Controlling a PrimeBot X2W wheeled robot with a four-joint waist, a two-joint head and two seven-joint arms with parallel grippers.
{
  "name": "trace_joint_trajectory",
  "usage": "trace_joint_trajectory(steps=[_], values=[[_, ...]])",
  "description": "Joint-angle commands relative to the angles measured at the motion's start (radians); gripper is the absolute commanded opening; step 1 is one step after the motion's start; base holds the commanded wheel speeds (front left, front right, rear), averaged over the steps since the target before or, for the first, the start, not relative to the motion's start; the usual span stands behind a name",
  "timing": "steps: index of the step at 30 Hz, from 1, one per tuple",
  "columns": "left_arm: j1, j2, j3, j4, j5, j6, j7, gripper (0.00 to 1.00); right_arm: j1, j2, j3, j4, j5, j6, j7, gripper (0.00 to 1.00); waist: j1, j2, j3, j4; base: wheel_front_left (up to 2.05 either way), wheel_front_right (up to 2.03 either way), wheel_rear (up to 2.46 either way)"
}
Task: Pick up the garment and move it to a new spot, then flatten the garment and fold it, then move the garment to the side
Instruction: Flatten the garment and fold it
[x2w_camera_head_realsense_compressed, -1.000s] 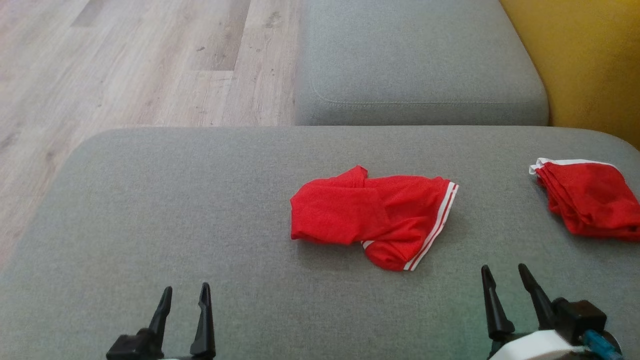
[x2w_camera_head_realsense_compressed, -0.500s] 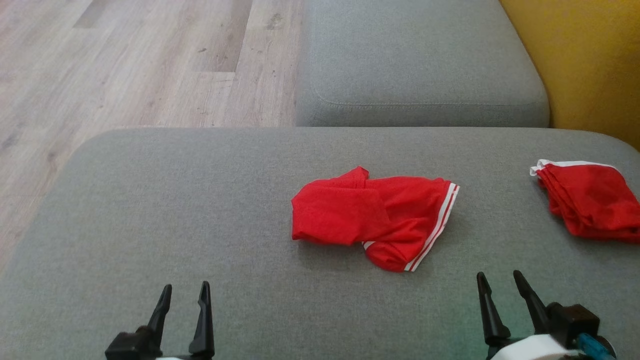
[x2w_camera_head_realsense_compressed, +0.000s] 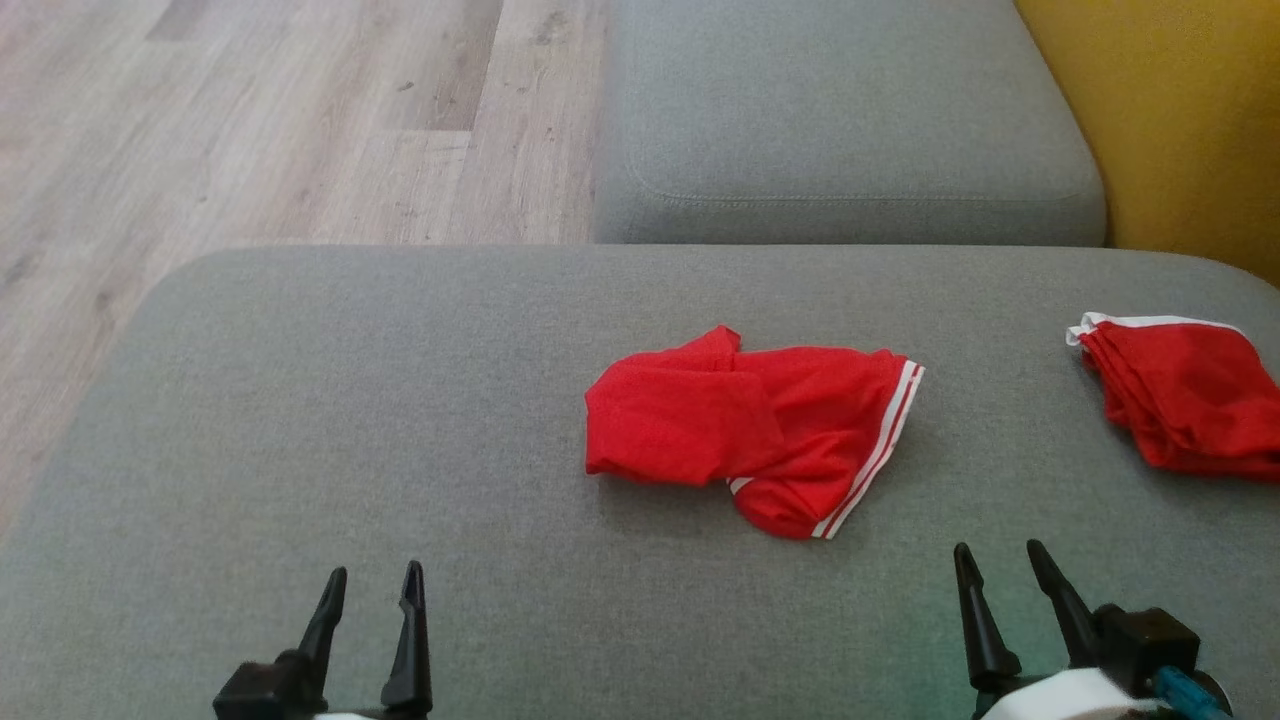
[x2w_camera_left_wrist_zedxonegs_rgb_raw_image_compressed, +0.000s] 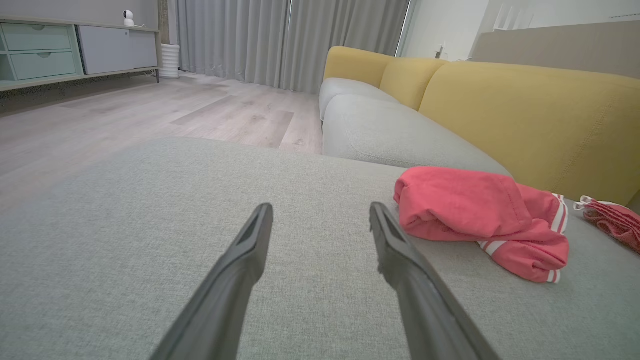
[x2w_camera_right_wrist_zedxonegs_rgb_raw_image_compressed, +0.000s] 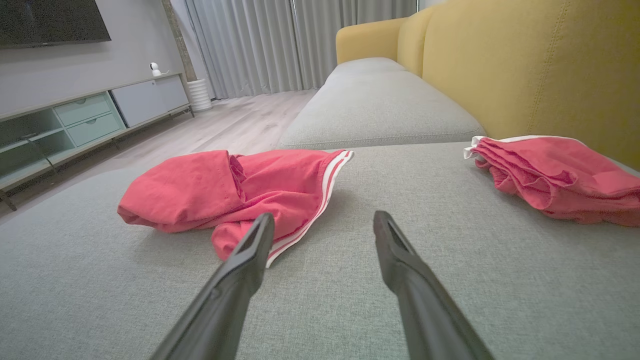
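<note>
Over the grey cushion (x2w_camera_head_realsense_compressed: 300, 420), the left gripper (x2w_camera_head_realsense_compressed: 372, 570) and right gripper (x2w_camera_head_realsense_compressed: 998, 548) both stand spread wide, holding nothing. Ahead of the right gripper, to its left, lies the crumpled red garment (x2w_camera_head_realsense_compressed: 750, 430), untouched. A second red piece (x2w_camera_head_realsense_compressed: 1180, 400) lies ahead to its right, near the yellow backrest (x2w_camera_head_realsense_compressed: 1180, 120).

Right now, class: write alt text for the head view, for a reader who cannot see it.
A crumpled red garment with white stripes lies in the middle of a grey sofa; a second red garment lies at the right edge. The left gripper and right gripper, both open and empty, point up from the bottom, touching neither.
</note>
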Motion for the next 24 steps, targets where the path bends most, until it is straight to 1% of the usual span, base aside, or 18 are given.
trace_joint_trajectory(steps=[1, 7, 11, 14, 16, 20, 24], values=[[-0.047, 0.017, 0.029, -0.034, 0.0, 0.009, -0.005, 1.0, -0.058, -0.006, 0.021, -0.03, -0.002, 0.007, -0.014, 1.0, 0.0, 0.0, 0.004, 0.003, 0.0, 0.0, 0.0], [-0.054, 0.014, 0.017, -0.045, 0.008, 0.011, -0.005, 1.0, -0.07, -0.006, 0.025, -0.031, -0.005, 0.007, -0.01, 1.0, 0.0, 0.0, 0.019, 0.009, 0.0, 0.0, 0.0], [-0.076, 0.013, -0.023, -0.052, 0.029, -0.011, 0.008, 1.0, -0.088, -0.006, 0.026, -0.036, -0.006, 0.007, -0.006, 1.0, 0.0, 0.0, 0.031, 0.016, 0.0, 0.0, 0.0], [-0.127, 0.003, -0.091, -0.041, 0.066, -0.051, 0.043, 1.0, -0.097, -0.006, 0.032, -0.042, -0.01, 0.007, -0.002, 1.0, 0.0, 0.0, 0.042, 0.009, 0.0, 0.0, 0.0], [-0.177, -0.016, -0.142, -0.023, 0.093, -0.084, 0.067, 1.0, -0.104, -0.006, 0.034, -0.044, -0.016, 0.007, 0.0, 1.0, 0.0, 0.0, 0.051, -0.005, 0.0, 0.0, 0.0], [-0.294, -0.078, -0.231, 0.055, 0.139, -0.153, 0.096, 1.0, -0.115, -0.006, 0.039, -0.053, -0.027, 0.007, 0.009, 1.0, 0.0, 0.0, 0.071, -0.057, 0.0, 0.0, 0.0], [-0.404, -0.148, -0.279, 0.197, 0.16, -0.202, 0.101, 1.0, -0.13, -0.006, 0.056, -0.07, -0.039, 0.007, 0.022, 1.0, 0.0, 0.0, 0.103, -0.135, 0.0, 0.0, 0.0]])
